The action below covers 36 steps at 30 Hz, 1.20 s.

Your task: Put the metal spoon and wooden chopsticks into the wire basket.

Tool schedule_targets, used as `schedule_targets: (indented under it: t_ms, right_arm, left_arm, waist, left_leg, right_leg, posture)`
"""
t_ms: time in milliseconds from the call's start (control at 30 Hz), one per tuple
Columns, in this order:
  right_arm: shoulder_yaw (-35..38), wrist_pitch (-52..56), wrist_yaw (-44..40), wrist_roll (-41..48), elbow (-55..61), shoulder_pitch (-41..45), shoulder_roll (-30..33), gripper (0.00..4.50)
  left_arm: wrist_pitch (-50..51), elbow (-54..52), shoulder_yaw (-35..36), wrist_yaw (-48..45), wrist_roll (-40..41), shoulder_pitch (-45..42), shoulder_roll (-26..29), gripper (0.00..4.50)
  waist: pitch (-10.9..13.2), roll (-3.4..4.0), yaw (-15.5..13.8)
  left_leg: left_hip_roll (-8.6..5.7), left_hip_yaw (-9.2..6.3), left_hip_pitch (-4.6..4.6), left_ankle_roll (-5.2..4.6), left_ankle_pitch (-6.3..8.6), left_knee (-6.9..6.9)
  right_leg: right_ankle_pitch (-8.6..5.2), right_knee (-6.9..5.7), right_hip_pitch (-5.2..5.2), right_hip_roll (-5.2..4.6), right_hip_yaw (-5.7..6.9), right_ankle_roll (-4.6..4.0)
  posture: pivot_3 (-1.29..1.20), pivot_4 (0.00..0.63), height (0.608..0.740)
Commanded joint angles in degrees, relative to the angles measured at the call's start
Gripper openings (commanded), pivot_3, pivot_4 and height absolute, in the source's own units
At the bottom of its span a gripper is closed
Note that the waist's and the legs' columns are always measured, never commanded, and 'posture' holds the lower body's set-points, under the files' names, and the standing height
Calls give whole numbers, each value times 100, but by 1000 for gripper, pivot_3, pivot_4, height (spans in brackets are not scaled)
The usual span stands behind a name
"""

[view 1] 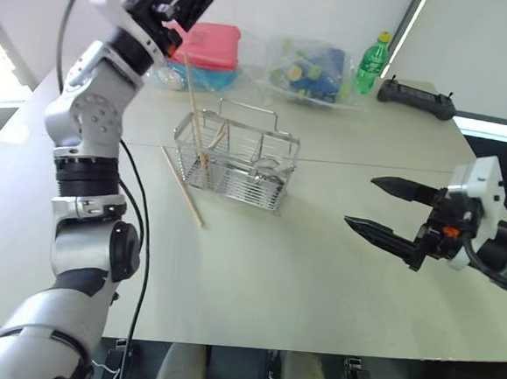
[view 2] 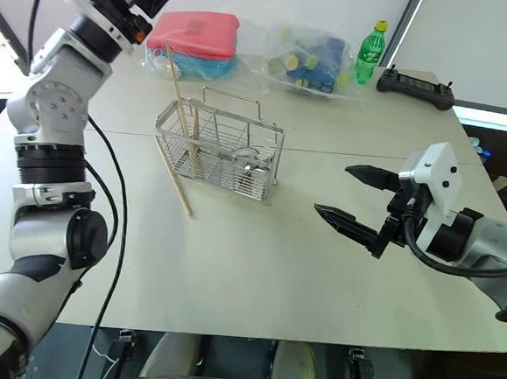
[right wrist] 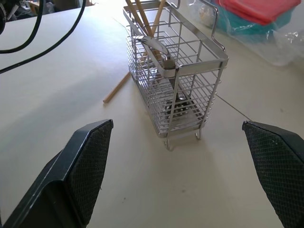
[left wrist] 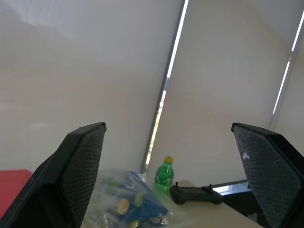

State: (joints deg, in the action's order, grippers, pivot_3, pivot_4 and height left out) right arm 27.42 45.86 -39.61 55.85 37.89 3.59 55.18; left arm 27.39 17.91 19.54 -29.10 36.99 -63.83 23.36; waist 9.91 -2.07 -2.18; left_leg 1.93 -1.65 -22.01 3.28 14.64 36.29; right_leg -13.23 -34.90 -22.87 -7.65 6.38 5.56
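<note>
Right wrist view: metal spoon [right wrist: 156,50] inside wire basket [right wrist: 199,71] | head: handle

A pale beige table [view 1: 316,291] stands before white walls [left wrist: 71,57] with bright window strips [left wrist: 172,52]

Silver wire-mesh basket [view 1: 236,164] with light tan wooden chopsticks [view 1: 197,124], sitting on a plain beige surface [view 1: 273,279]. Black cross-hatched pincer fingers [right wrist: 85,171]. Out back: green plastic bottle with yellow cap [view 1: 372,63], red lid over teal box [view 1: 207,50].
</note>
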Motion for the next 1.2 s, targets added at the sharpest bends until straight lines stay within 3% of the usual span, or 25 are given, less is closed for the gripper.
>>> schedule_targets:
  t_ms: [33,100,200,300,433,600,867,1200]
  right_arm:
    - [59,-40,15,38,15,93,42,4500]
    - [32,-58,4,17,35,73,24,4500]
    - [-55,-83,33,5,37,107,-30,4500]
    - [-199,-133,98,-17,56,164,-134,4500]
    - [-326,-166,94,-56,87,211,-200,4500]
    - [-433,-194,106,-51,74,305,-228,4500]
    - [-423,-164,194,2,221,248,-260,4500]
    - [-326,-164,389,109,392,94,-285,4500]
  left_arm:
    - [286,-30,362,270,165,-447,462,4450]
    - [470,224,403,574,-17,-611,774,4450]
    - [802,1170,131,1895,-989,-896,1255,4450]
    - [1426,2026,151,3294,-1572,-954,1374,4450]
    - [1901,2425,540,4412,-1643,-968,1015,4450]
    - [2560,2375,910,5468,-1615,-785,131,4450]
    - [2773,2454,1165,6105,-1619,-447,-697,4450]
    - [2600,3277,1308,5942,-1569,-547,-781,4450]
  waist:
    - [0,0,1]
    - [0,0,2]
    - [-1,2,-5]
    - [-1,2,-8]
    - [12,-30,-40]
    - [11,-39,-17]
    - [6,-29,-8]
    - [5,-27,-15]
  left_leg:
    - [0,0,1,0,0,-2]
    - [0,-1,1,0,0,-4]
    - [-1,0,5,0,0,-5]
    - [-1,0,29,-1,1,-7]
    - [0,-9,36,0,1,-5]
    - [-9,-12,-3,1,0,-1]
    - [-6,-6,-6,5,-2,-10]
    - [-7,-7,-15,6,-2,11]
  right_leg:
    - [-1,0,0,0,0,1]
    - [0,-1,-1,0,0,0]
    - [-2,-1,2,0,0,3]
    - [-6,-2,21,-1,-1,9]
    - [-7,-3,32,-1,1,10]
    - [14,5,12,-5,1,-2]
    - [15,-12,-15,-3,1,0]
    - [12,-4,-7,-4,1,6]
  posture:
    - [0,150,685]
    - [0,150,685]
    - [0,150,685]
    - [0,150,685]
    - [0,150,685]
    - [0,150,685]
    - [0,150,685]
    - [0,150,685]
